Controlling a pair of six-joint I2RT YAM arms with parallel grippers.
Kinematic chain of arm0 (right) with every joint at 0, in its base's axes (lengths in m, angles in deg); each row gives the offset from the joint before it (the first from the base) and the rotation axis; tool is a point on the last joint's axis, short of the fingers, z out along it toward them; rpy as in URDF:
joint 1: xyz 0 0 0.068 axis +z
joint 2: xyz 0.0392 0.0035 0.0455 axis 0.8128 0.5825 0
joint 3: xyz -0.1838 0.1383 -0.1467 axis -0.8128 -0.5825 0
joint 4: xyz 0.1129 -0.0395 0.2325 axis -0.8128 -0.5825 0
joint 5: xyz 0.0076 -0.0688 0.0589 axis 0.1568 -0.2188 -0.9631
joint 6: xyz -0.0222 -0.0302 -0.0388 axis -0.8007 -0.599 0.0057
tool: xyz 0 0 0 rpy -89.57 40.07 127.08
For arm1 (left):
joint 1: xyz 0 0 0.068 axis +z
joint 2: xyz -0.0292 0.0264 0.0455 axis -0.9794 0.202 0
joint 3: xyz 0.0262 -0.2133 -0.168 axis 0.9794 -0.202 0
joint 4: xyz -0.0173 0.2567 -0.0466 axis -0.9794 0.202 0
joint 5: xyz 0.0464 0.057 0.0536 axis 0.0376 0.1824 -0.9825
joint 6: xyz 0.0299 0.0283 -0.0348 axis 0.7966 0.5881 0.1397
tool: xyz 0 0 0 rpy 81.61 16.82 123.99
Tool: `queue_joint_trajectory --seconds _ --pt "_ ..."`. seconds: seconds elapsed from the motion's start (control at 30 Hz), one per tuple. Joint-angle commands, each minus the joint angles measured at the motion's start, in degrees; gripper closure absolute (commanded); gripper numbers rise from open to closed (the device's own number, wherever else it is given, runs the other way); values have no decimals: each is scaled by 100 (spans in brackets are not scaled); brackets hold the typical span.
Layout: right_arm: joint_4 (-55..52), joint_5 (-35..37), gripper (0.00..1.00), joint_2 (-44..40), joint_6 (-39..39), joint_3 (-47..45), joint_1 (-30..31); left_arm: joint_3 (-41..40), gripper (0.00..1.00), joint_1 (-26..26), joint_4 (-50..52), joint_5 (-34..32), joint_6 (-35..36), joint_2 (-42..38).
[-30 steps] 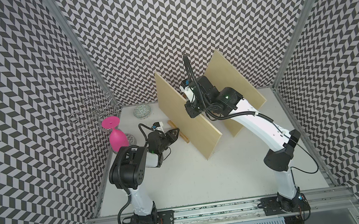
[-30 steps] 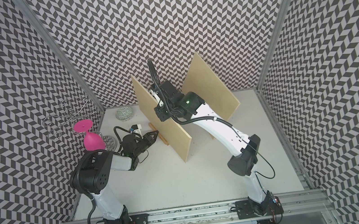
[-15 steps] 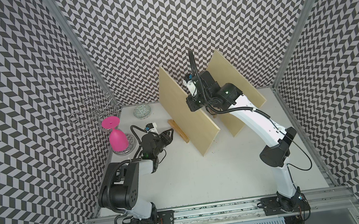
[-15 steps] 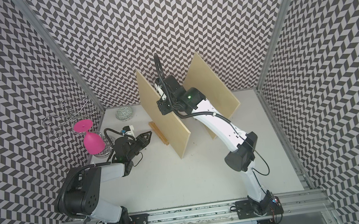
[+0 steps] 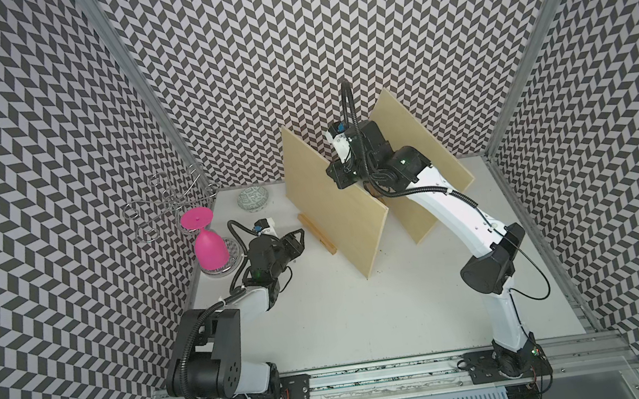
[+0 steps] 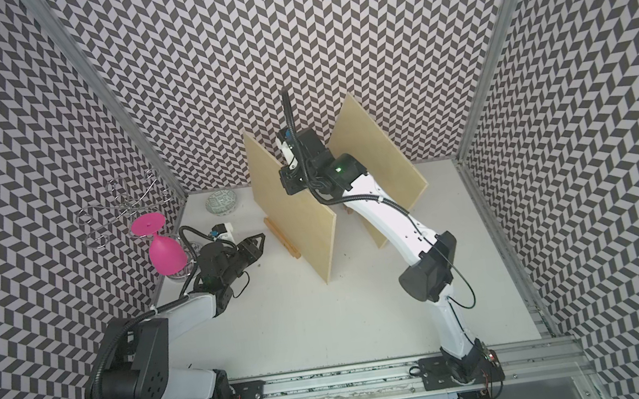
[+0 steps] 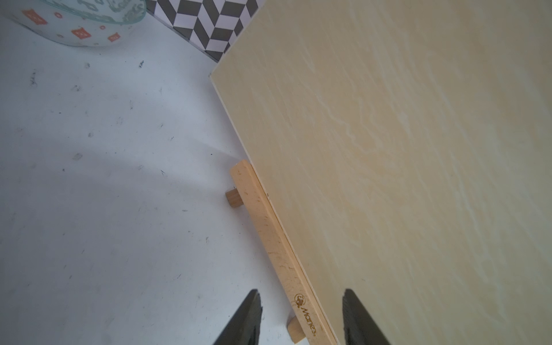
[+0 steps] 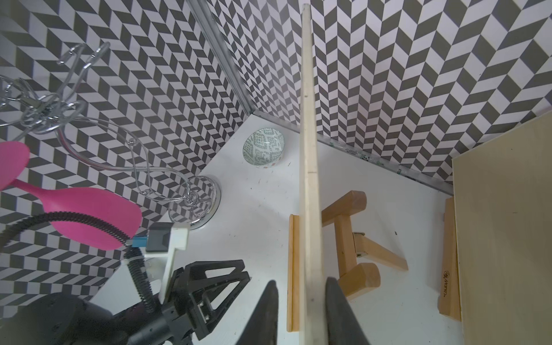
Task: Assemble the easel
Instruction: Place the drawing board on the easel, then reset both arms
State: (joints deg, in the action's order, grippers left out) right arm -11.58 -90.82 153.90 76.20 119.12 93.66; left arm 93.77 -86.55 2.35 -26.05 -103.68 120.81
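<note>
Pale plywood board (image 5: 335, 207) stands on edge on the white surface (image 5: 367, 320), with a narrow wooden ledge (image 5: 316, 235) flush against its foot. A matching second board (image 5: 442, 176) stands behind with its own branded ledge (image 8: 449, 263). A hinged wooden frame (image 8: 346, 239) sits between them.

You have the right gripper (image 8: 301, 310) straddling the edge of the upright board (image 8: 309, 179). Its jaws are apart, with a gap showing on the side of the board's ledge (image 8: 293, 268). On the board's other side a wooden stand (image 8: 348, 236) rests on the tabletop (image 8: 257, 233), with a second board (image 8: 504, 224) near it. A patterned bowl (image 8: 263, 147) sits in the corner
</note>
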Motion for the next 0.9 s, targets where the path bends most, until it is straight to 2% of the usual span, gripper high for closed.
queue_joint_trajectory --seconds 0.0,0.07,0.13,0.3,0.4,0.57,0.67,0.77,0.87 --pt "369 -277 69 210 104 -135 9 39 53 26 407 -322 211 -229" --pt "331 -141 67 174 105 -145 0 9 53 36 547 -355 296 -354" --pt "388 94 60 32 117 -217 -13 -67 52 43 660 -528 366 -518" --pt "649 361 50 -462 89 -341 -170 -86 49 70 1089 -994 594 -872" --pt "813 446 45 -913 60 -435 -236 -140 44 65 1118 -1215 668 -1096" --pt "1015 754 27 -1981 -12 -1096 -409 -101 37 75 1241 -1398 806 -1268" --pt "1357 1209 13 -3065 59 -2119 -658 -86 31 93 1403 -1684 999 -1404" --pt "1910 1790 0 -4321 194 -3447 -1361 -108 20 117 1569 -2122 1239 -1558" --pt "2621 2694 1 -5537 232 -4980 -2356 -368 13 224 1356 -2482 1427 -1794"
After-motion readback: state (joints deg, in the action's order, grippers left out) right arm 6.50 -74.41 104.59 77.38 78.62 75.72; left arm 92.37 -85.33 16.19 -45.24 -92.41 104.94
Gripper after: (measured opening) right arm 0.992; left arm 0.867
